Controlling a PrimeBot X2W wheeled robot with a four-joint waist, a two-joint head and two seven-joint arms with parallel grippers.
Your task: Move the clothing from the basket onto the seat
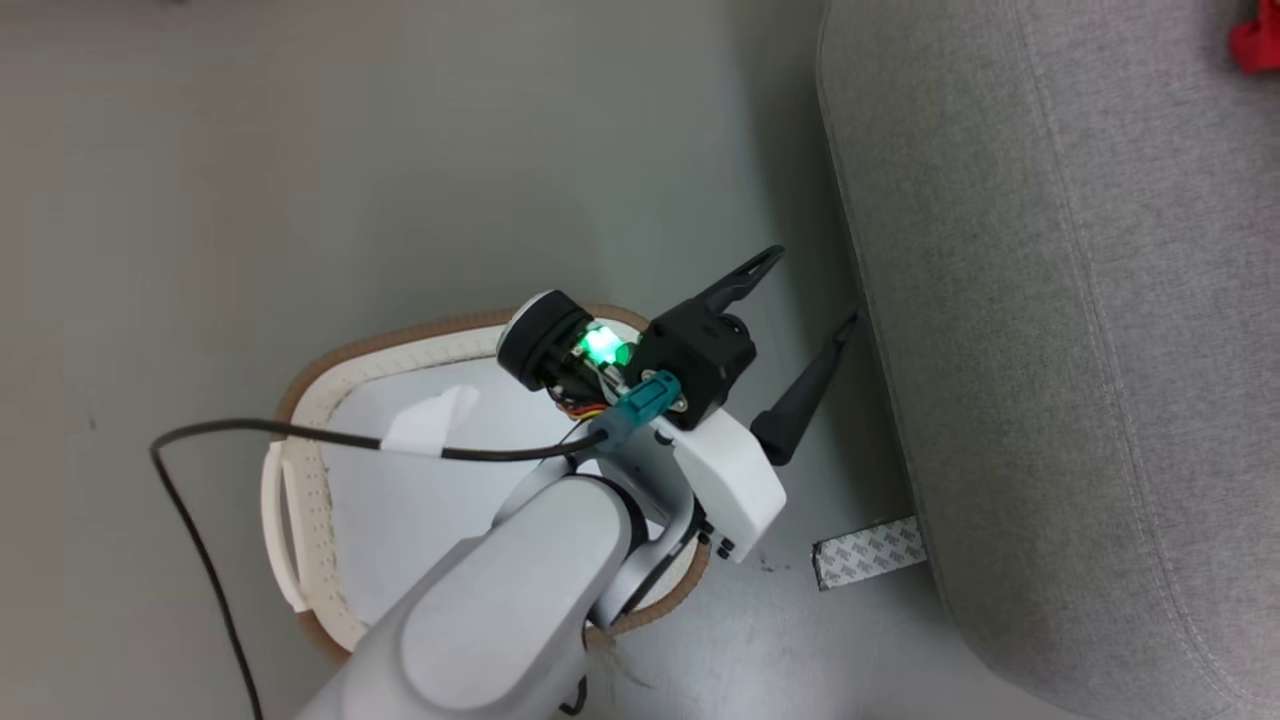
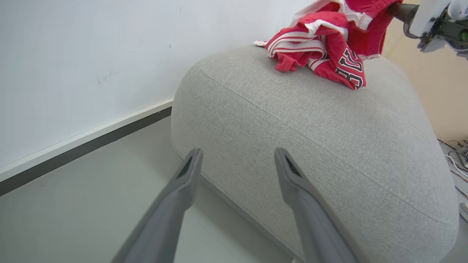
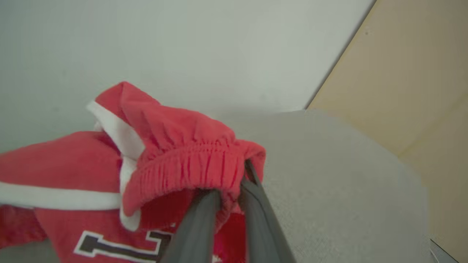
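Your left gripper (image 1: 812, 287) hangs spread and empty above the floor (image 1: 300, 150), between the basket (image 1: 300, 480) and the seat (image 1: 1050, 300); your right gripper (image 3: 234, 188) is clenched on the red elastic waistband of the clothing (image 3: 175, 160); the rest of that heap lies on top of the seat; a pale pad (image 1: 400, 500) lies inside the basket.

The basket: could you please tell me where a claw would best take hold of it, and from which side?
Probably the basket by its side handle at the head view's left: a bar standing off the wall with a gap behind it, uncovered. Come from above, one finger into the gap. The left arm covers the opposite side.
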